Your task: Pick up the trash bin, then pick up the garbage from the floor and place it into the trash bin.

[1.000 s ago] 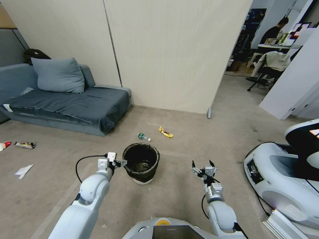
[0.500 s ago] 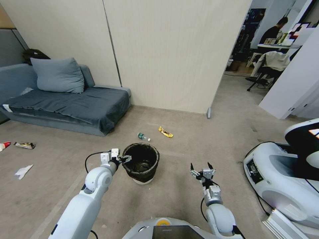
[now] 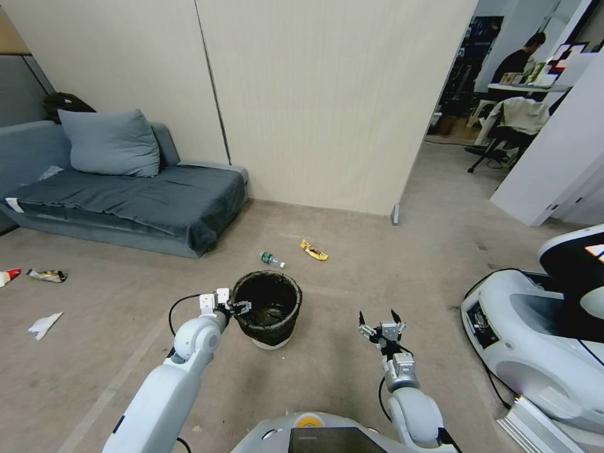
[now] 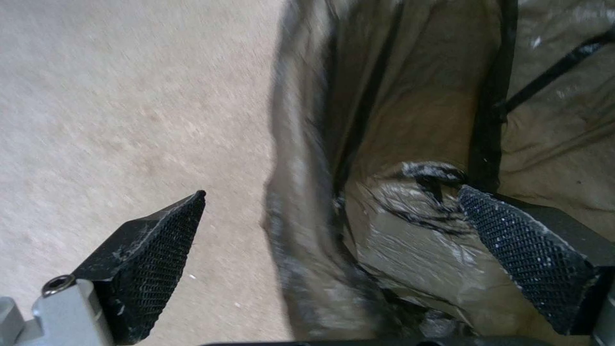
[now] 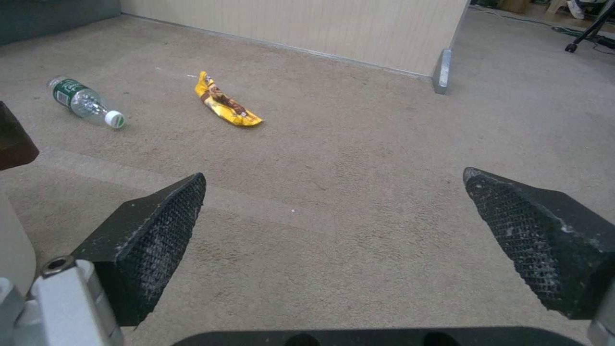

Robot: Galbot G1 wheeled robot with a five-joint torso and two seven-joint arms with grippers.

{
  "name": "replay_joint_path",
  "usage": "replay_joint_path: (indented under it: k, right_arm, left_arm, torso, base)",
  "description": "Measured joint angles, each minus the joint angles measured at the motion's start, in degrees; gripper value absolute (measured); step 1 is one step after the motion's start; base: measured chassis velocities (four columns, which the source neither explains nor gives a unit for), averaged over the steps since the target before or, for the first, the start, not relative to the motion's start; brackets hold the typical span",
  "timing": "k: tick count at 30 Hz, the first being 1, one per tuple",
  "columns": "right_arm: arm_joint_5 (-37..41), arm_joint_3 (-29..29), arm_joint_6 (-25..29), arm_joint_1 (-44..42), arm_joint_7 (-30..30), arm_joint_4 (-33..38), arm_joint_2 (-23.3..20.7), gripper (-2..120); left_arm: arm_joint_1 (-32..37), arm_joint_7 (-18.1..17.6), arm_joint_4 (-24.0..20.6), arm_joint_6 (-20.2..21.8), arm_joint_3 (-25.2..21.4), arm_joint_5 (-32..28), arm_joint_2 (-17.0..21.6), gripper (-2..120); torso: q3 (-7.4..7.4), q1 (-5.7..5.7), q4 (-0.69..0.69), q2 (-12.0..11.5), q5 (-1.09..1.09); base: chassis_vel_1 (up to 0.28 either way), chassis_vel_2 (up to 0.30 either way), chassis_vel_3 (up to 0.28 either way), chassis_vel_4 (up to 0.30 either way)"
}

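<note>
The trash bin (image 3: 280, 324), white with a black liner folded over its rim, stands on the floor just ahead of me. My left gripper (image 3: 243, 307) is open at the bin's left rim; in the left wrist view the liner-covered rim (image 4: 320, 221) lies between its fingers (image 4: 151, 259), one outside and one inside. My right gripper (image 3: 377, 318) hangs open over bare floor to the right of the bin. Garbage lies around: a yellow wrapper (image 3: 313, 250) (image 5: 227, 101) and a small bottle (image 3: 272, 258) (image 5: 86, 102) beyond the bin, and a dark wrapper (image 3: 47, 275), a red-and-white packet (image 3: 9, 275) and white paper (image 3: 44, 324) at far left.
A grey sofa (image 3: 126, 195) with a cushion stands at the back left against the panel wall (image 3: 327, 100). Another white robot (image 3: 535, 333) with a cable sits close on my right. A doorway at back right opens onto an office.
My left gripper has moved down, from above the bin's rim to astride it. The right gripper has drifted slightly down and left, still open.
</note>
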Motion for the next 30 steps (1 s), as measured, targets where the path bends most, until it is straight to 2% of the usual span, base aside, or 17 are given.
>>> replay_joint_path:
  k: [12,16,18,20,21,24,25,27,30]
  right_arm:
    - [-0.66,-0.23,0.40,0.10,-0.06,-0.97,0.43,100]
    - [-0.69,-0.15,0.42,0.14,-0.02,-1.02,0.38,100]
    - [-0.75,-0.07,0.47,0.18,0.07,-1.09,0.31,100]
    - [-0.75,-0.03,0.48,0.20,0.11,-1.10,0.30,100]
    - [-0.76,-0.02,0.48,0.20,0.14,-1.11,0.30,100]
    - [-0.76,-0.02,0.49,0.20,0.16,-1.12,0.30,100]
    - [-0.80,-0.07,0.49,0.21,0.17,-1.12,0.32,100]
    - [-0.82,-0.11,0.49,0.25,0.20,-1.12,0.34,100]
    - [-0.91,-0.16,0.45,0.31,0.35,-1.17,0.37,100]
  left_arm:
    - [-2.22,-2.15,3.53,-0.26,1.48,-2.18,-1.12,100]
    - [-2.29,-3.14,3.73,-0.29,1.46,-3.44,-1.42,100]
    - [-2.27,-3.71,3.53,-0.28,1.14,-3.83,-1.47,91]
    - [-2.24,-3.74,3.46,-0.28,0.88,-4.02,-1.42,89]
    - [-2.20,-3.74,3.42,-0.28,0.69,-4.22,-1.27,82]
    - [-2.16,-3.74,3.41,-0.27,0.49,-4.41,-1.11,78]
    - [-2.08,-3.72,3.42,-0.26,0.24,-4.54,-0.97,71]
    - [-1.99,-3.62,3.41,-0.25,0.14,-4.55,-0.97,67]
    - [-1.48,-3.11,3.09,-0.21,0.03,-4.35,-0.99,51]
  torso:
    - [-0.02,-0.01,0.02,0.01,0.08]
    - [-0.03,-0.01,0.01,0.01,0.05]
    - [-0.01,-0.01,0.00,0.01,0.00]
    - [-0.01,-0.01,0.00,0.01,-0.02]
    - [-0.01,-0.01,-0.01,0.01,-0.03]
    - [0.00,-0.01,-0.01,0.01,-0.03]
    - [0.00,0.00,-0.01,0.01,-0.03]
    - [0.00,0.00,0.00,0.01,-0.03]
    - [0.00,-0.01,0.00,0.01,-0.01]
  base:
    - [0.000,0.000,0.000,0.000]
    - [0.000,0.000,0.000,0.000]
    - [0.000,0.000,0.000,0.000]
    - [0.000,0.000,0.000,0.000]
    - [0.000,0.000,0.000,0.000]
    - [0.000,0.000,0.000,0.000]
    - [0.000,0.000,0.000,0.000]
    - [0.000,0.000,0.000,0.000]
    - [0.000,0.000,0.000,0.000]
